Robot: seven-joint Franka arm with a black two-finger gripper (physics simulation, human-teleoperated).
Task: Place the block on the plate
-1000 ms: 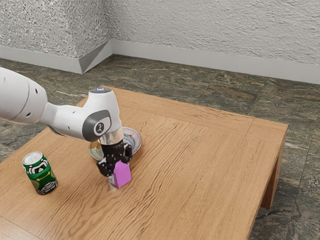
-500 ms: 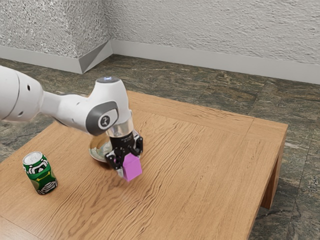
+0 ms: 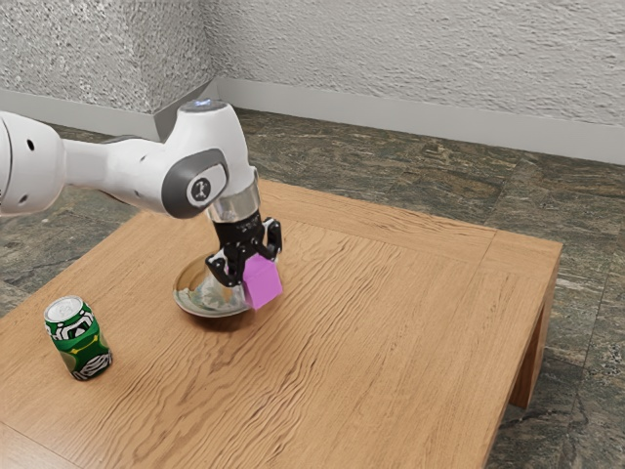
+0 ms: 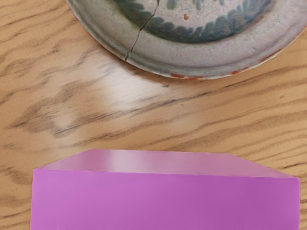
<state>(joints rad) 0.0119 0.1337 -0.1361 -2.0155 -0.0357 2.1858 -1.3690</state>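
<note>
Pincer (image 3: pixel 252 268) was closed on the block (image 3: pixel 262 284), one finger to either side. Block was magenta, flat-faced, held up clear of the table (image 3: pixel 391 322), not on the plate (image 3: pixel 187 297). Exterior view: block overlapped the plate's edge on the exterior view's right side. Wrist view: bare wood showed between block and plate rim, so block was lined up beside the plate, not over its middle. Exact height above the table: couldn't tell.

Plate sat flat on the table, face up, nothing on the part that showed. Pale rim, blue-green ring pattern inside, reddish marks along the edge, dark crack running in from the rim.

Arm (image 3: pixel 117 176) came in from the exterior view's left, hand pointing down. Green can (image 3: pixel 78 338) with black and white print and silver top stood upright on the table toward the exterior view's left, well apart from plate and block. Behind the table: dark stone-look floor (image 3: pixel 420 166), rough pale wall (image 3: pixel 410 59).
</note>
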